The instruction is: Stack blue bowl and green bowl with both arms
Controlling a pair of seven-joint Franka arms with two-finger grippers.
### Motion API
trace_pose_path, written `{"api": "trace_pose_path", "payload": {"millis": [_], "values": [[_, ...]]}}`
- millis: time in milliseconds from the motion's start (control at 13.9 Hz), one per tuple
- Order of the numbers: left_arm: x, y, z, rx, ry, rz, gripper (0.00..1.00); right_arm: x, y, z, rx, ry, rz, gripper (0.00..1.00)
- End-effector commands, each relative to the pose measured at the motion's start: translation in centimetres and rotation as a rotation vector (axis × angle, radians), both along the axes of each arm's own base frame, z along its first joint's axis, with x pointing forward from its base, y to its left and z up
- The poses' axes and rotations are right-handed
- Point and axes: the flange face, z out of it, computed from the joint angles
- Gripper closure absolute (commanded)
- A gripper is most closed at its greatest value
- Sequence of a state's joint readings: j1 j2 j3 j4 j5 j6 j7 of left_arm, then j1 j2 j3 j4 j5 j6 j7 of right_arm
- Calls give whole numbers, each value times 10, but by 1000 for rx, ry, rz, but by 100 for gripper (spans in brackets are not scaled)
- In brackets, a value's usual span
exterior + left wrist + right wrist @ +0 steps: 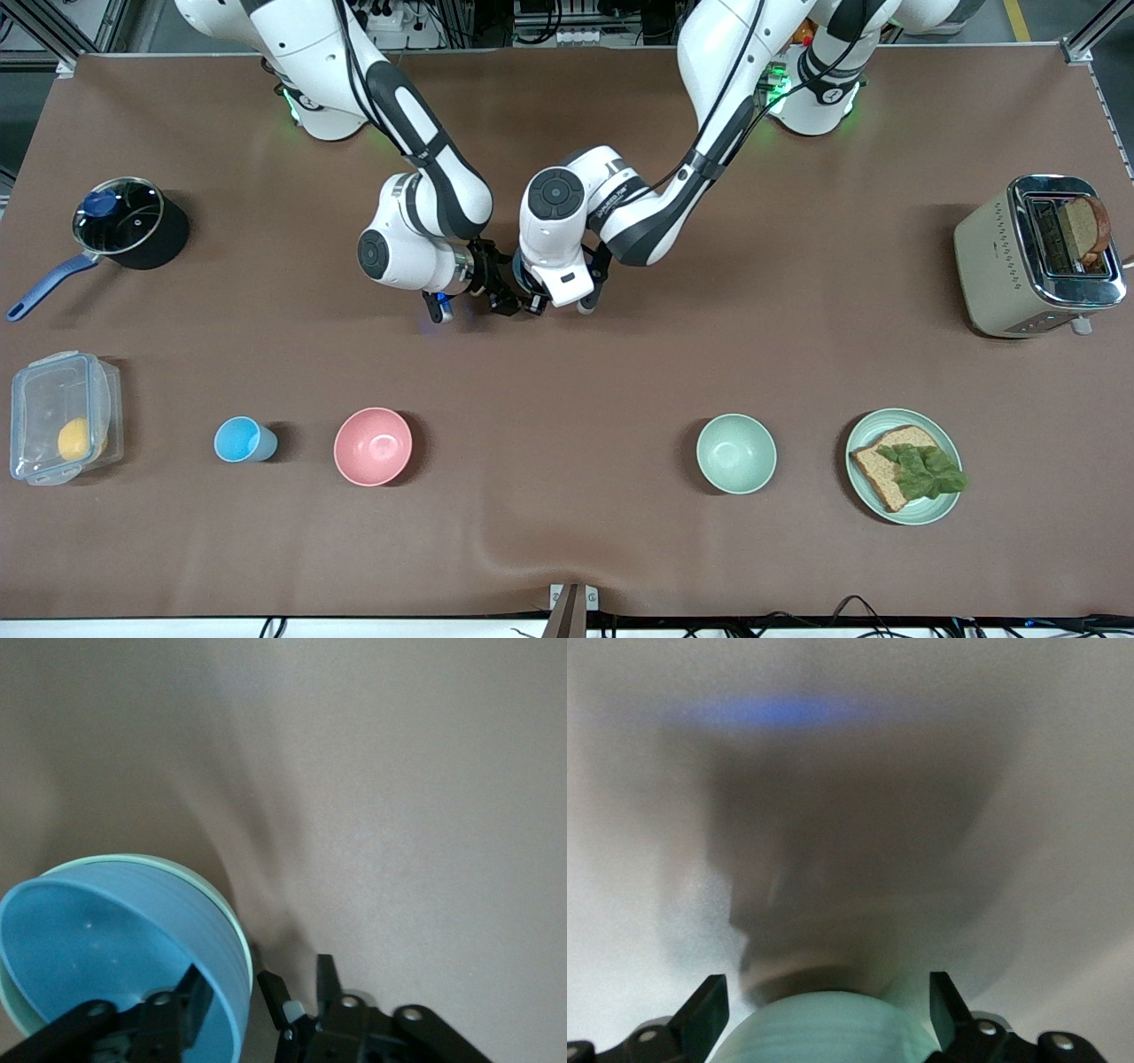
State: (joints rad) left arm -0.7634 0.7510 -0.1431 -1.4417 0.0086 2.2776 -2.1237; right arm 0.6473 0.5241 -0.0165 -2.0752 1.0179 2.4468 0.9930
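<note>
Left wrist view: the blue bowl is seen nested inside the green bowl, of which only a thin pale rim is exposed. The blue wall is straddled by the left gripper, fingers apart. The green bowl's outer wall is flanked by the right gripper, fingers spread. Both wrists are bent down, meeting over mid-worktop.

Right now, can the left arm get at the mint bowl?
Probably yes: the mint bowl stands unobstructed toward the left arm's end. The left gripper is at the rim of the blue bowl and must lift away first; the right gripper, over the green bowl, is not in the way.
</note>
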Motion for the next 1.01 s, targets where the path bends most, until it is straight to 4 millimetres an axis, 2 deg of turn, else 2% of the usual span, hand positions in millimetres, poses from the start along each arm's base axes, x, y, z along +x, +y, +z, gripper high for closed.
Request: {"api": "trace_pose_path", "payload": {"millis": [0, 216, 504, 576, 864, 936], "values": [[0, 0, 21, 2, -35, 10, 0, 1, 1, 1, 20, -4, -6, 0], [12, 9, 47, -2, -75, 10, 0, 3, -1, 6, 23, -16, 9, 0], [44, 43, 81, 10, -107, 53, 0, 6, -13, 14, 4, -39, 34, 0], [56, 57, 87, 27, -117, 66, 0, 6, -17, 15, -4, -43, 46, 0], [100, 108, 106, 120, -236, 41, 0, 27, -59, 27, 18, 1, 116, 0], [112, 124, 114, 123, -247, 15, 0, 35, -78, 32, 33, -4, 150, 0]]}}
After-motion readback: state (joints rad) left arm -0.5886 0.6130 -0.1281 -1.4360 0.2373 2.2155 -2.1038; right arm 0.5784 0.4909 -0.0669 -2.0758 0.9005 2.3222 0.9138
